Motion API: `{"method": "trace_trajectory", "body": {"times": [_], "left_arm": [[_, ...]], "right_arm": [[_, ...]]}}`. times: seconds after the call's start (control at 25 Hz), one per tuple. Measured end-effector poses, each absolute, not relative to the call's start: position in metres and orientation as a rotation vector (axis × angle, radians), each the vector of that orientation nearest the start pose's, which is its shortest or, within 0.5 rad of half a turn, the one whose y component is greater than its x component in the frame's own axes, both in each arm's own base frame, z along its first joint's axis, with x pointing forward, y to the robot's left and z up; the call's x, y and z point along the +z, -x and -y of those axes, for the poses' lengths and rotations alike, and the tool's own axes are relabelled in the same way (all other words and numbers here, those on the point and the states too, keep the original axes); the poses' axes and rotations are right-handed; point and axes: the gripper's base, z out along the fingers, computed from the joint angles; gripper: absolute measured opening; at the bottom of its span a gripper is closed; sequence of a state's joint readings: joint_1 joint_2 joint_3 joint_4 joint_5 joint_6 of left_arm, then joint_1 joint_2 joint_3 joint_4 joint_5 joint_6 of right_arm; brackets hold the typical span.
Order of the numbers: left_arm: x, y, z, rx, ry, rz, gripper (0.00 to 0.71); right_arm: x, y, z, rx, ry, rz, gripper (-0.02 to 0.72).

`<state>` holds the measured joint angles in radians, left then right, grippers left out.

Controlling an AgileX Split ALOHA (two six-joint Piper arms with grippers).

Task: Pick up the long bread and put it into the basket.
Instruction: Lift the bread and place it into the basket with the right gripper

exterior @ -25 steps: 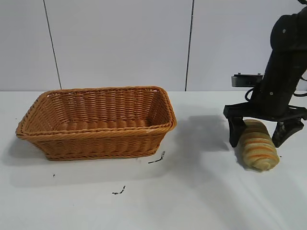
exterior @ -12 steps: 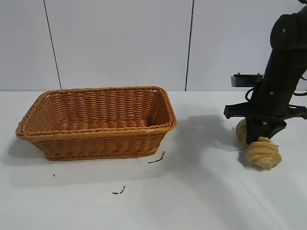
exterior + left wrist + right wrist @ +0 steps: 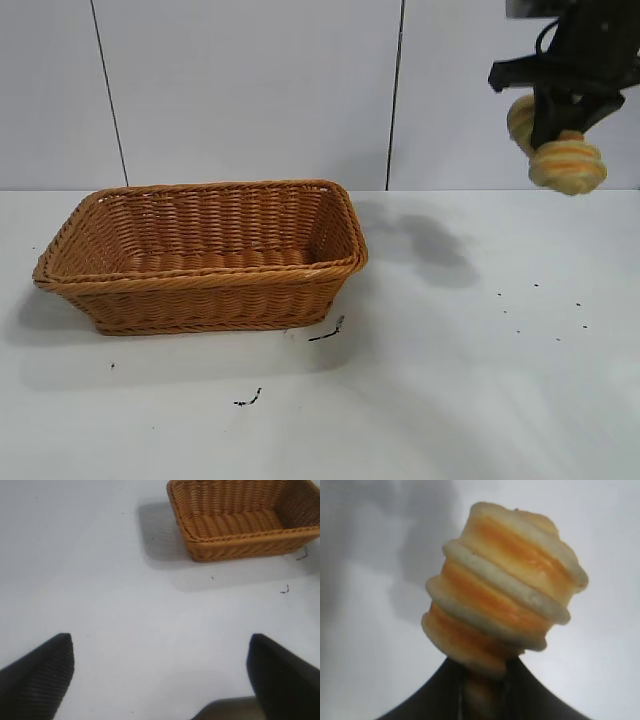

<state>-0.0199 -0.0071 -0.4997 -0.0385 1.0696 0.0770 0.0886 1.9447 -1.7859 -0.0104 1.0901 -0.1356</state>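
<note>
Holding the long bread (image 3: 566,163), an oblong golden-tan loaf with orange and pale crosswise ridges, high above the white desk (image 3: 450,380).

We are seeing the right gripper (image 3: 553,125), black and pointing steeply downward at the upper right of the exterior view, closed narrowly around the loaf's middle, so that both rounded ends are bulging out on either side of the fingers and the whole loaf is hanging clear of the desk. In the right wrist view the ridged end is sticking out beyond the dark fingers (image 3: 445,690). The large rectangular orange-brown woven wicker basket (image 3: 205,285) is sitting on the desk well apart from the bread, lower and to the left. The left gripper (image 3: 160,680) is hovering over bare desk with its fingers spread wide, gripping nothing.
</note>
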Motion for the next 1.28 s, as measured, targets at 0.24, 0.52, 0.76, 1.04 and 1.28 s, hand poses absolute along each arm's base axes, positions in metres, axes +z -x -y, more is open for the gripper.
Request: {"method": "trace_trajectory", "body": {"times": [0.24,0.52,0.76,1.04,1.28], "left_arm": [[0.276,0.006,0.003,-0.010,-0.101,-2.043,0.692],[0.276,0.006,0.003,-0.010,-0.101,-2.043,0.692],[0.276,0.006,0.003,-0.010,-0.101,-2.043,0.692],[0.276,0.006,0.003,-0.010,-0.101,-2.043,0.692],[0.276,0.006,0.003,-0.010,-0.101,-2.043,0.692]], "right_arm": [[0.313,-0.448,-0.072,-0.029,0.452,-2.617,0.097],[0.325,-0.450,-0.167,0.001,0.838,-2.451,0.097],[0.309,-0.427,-0.257,-0.013,1.313,-2.145,0.097],[0.251,-0.416,-0.315,-0.080,1.842,-1.810,0.097],[0.205,-0.423,-0.329,-0.126,2.058,-1.609,0.097]]}}
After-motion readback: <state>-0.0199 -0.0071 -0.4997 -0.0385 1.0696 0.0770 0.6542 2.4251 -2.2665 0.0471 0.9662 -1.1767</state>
